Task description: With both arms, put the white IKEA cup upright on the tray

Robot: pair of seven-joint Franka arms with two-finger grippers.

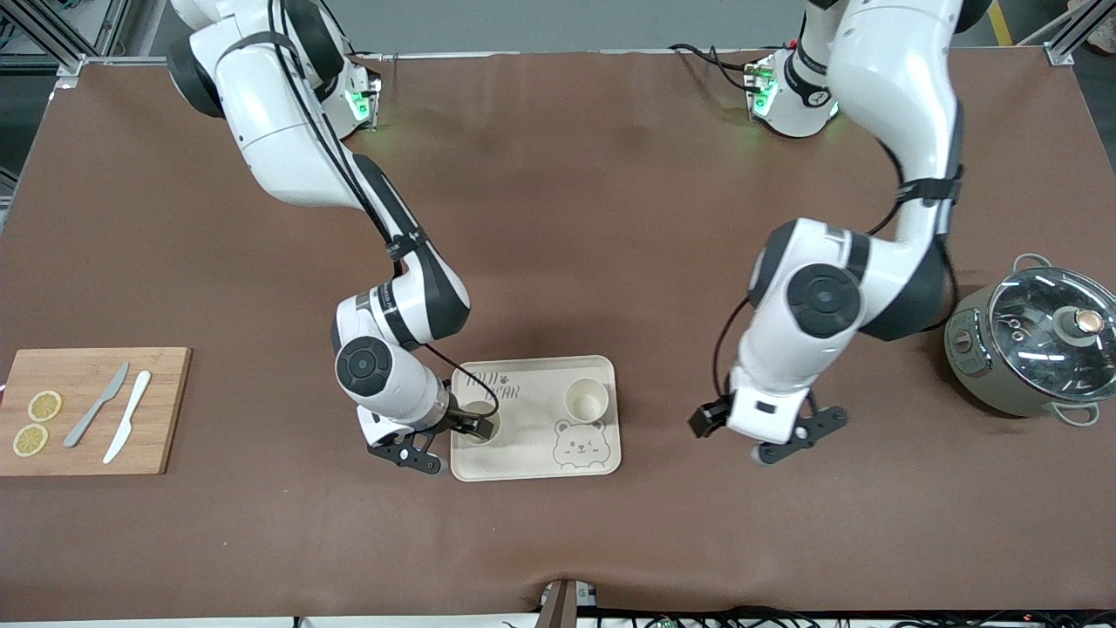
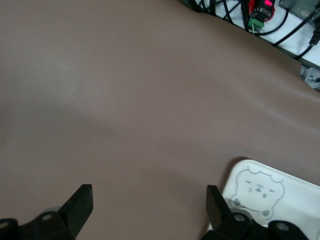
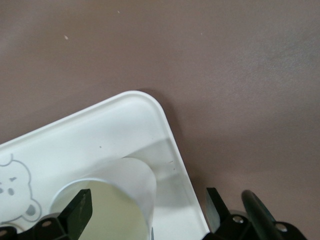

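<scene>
The cream tray (image 1: 540, 436) with the bear face lies near the front middle of the table. Two white cups stand upright on it. One cup (image 1: 586, 401) is at the tray's end toward the left arm. The other cup (image 1: 473, 436) is at the end toward the right arm. My right gripper (image 1: 475, 425) is open at this second cup. In the right wrist view the cup (image 3: 125, 185) sits on the tray (image 3: 100, 130), and the right gripper (image 3: 147, 210) straddles the cup's wall without pinching it. My left gripper (image 1: 708, 420) is open and empty over bare table beside the tray; the left wrist view shows the gripper (image 2: 149, 207) and the tray corner (image 2: 280, 200).
A bamboo cutting board (image 1: 166, 410) with lemon slices and two knives lies at the right arm's end of the table. A pot with a glass lid (image 1: 1037, 340) stands at the left arm's end. Cables run along the table's front edge (image 2: 260, 15).
</scene>
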